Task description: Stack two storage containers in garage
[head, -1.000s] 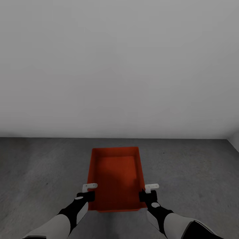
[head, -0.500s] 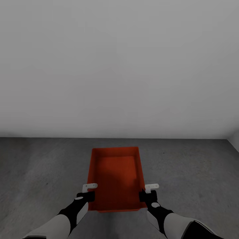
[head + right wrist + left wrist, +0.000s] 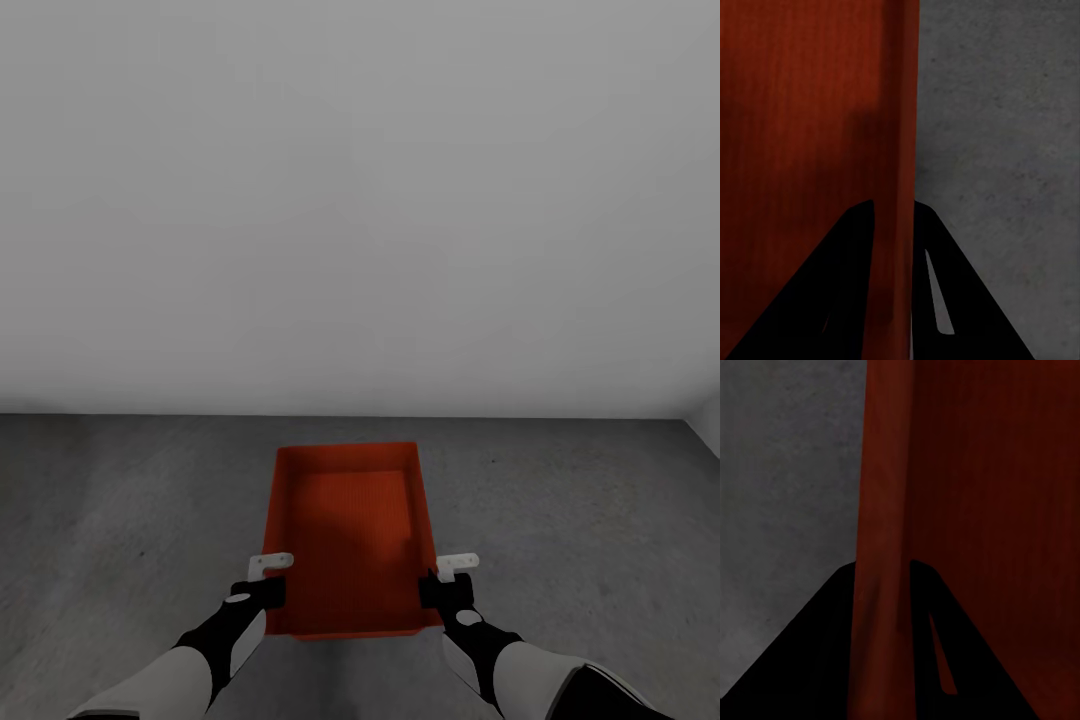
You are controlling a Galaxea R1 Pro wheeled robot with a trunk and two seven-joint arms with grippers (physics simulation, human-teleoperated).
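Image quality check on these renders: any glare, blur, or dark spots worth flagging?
Head view: flat even light, no glare, blank white wall; soft shadow inside the storage container. Left wrist view: the fingers render pure black, detail lost; the container wall is dim and slightly soft. Right wrist view: same black fingers, with the floor mottling clear.

Storage container (image 3: 350,535): smooth matt orange-red walls, plastic-looking, faint fine ribbing on the base. Floor (image 3: 580,520): rough, mottled grey concrete. Wall (image 3: 360,200): plain, matt white.

Flat, dim, even render light with no glare. Soft shading inside the container (image 3: 352,530). Slightly blurred throughout, wrist views dark.
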